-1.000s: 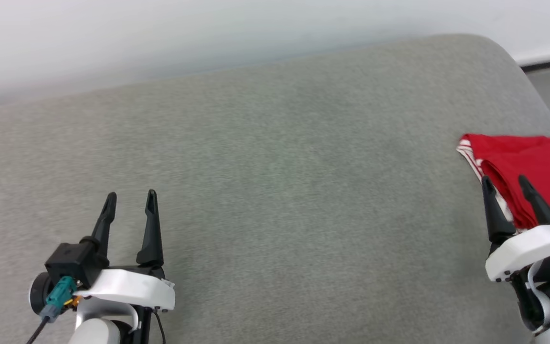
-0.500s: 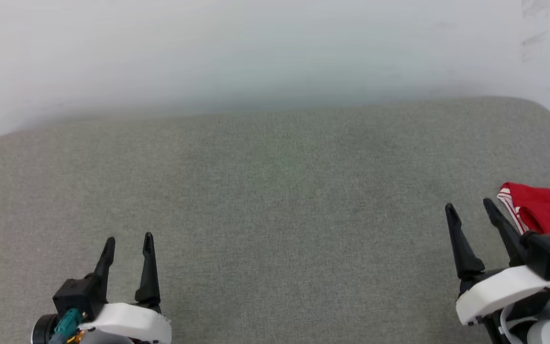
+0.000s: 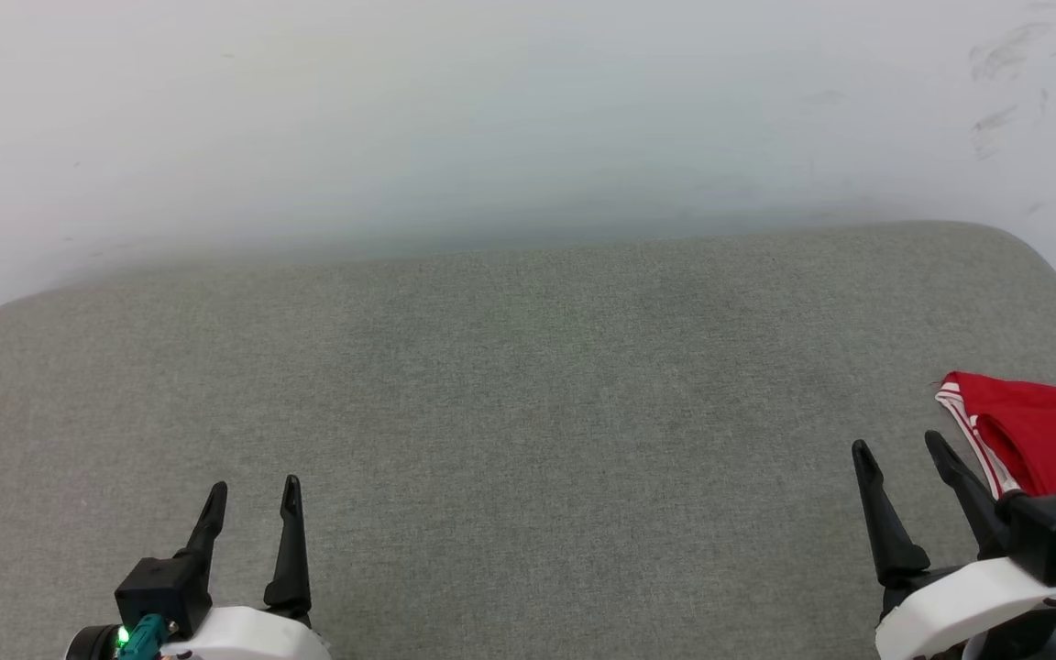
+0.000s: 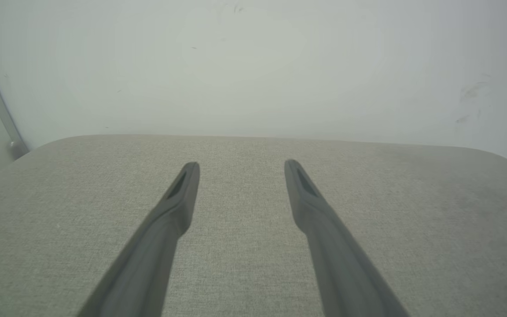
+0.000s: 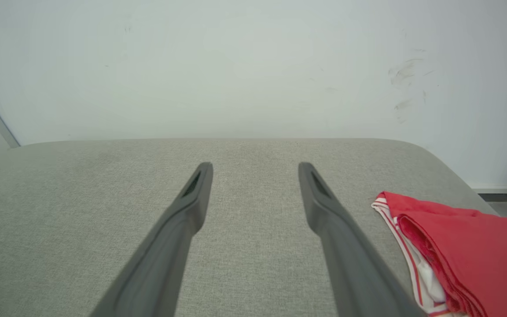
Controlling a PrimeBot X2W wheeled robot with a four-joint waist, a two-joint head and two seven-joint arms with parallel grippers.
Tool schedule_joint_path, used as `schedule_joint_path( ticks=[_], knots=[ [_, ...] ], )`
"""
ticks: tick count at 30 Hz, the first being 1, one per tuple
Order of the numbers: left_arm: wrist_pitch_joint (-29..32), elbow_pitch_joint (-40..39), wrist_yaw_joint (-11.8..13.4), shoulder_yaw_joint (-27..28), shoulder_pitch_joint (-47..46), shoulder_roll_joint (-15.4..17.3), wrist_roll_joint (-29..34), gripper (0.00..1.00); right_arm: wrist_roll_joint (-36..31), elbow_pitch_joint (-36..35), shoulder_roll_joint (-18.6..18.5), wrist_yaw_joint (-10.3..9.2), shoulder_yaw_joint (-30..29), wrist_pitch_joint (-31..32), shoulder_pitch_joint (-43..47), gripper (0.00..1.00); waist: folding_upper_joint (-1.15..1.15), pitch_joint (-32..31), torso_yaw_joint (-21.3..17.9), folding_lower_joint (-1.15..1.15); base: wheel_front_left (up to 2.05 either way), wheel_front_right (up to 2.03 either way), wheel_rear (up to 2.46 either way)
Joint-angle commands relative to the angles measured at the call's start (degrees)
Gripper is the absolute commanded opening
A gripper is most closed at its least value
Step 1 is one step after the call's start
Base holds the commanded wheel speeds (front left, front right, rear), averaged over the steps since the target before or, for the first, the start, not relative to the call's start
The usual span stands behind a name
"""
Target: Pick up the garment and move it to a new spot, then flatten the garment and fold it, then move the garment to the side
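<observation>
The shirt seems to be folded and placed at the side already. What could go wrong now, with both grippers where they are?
1. The right gripper, open and empty, stands close beside the folded red jersey. A sideways move could snag the cloth and undo the fold.
2. The jersey appears to lie near the rounded right edge of the grey padded surface, so a nudge might push it off.
The left gripper is far from it and poses little risk.

Left hand [image 3: 255, 483], right hand [image 3: 897, 442], both agape.
</observation>
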Motion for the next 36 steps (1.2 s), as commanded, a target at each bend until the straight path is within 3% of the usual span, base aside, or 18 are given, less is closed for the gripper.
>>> schedule_joint_path(
  ticks=[1,18,19,36],
  knots=[
    [0.06,0.06,0.10,-0.16,0.05,0.20,0.06,1.00,-0.27,-0.27,0.19,-0.05,0.01,-0.04,0.19,1.00,0.00,-0.07,0.01,0.01,0.00,0.00,0.00],
    [-0.15,2.10,-0.36,-0.71,-1.34,0.33,-0.76,1.00,0.38,0.59,-0.74,-0.04,0.73,0.02,-1.57,1.00,0.00,-0.17,0.89,0.01,0.00,0.00,0.00],
    [0.10,2.11,-0.09,-0.80,-0.74,0.05,-0.61,0.00,0.17,0.75,-0.53,0.01,0.60,0.18,-0.84,0.00,0.00,-0.17,0.87,0.01,0.00,0.00,0.00],
    [4.87,3.35,-3.25,3.10,-2.60,-2.46,-16.59,0.00,18.97,4.92,0.39,0.00,-1.05,1.24,-3.00,0.00,0.00,0.14,1.33,0.01,0.00,0.00,0.00]
  ],
)
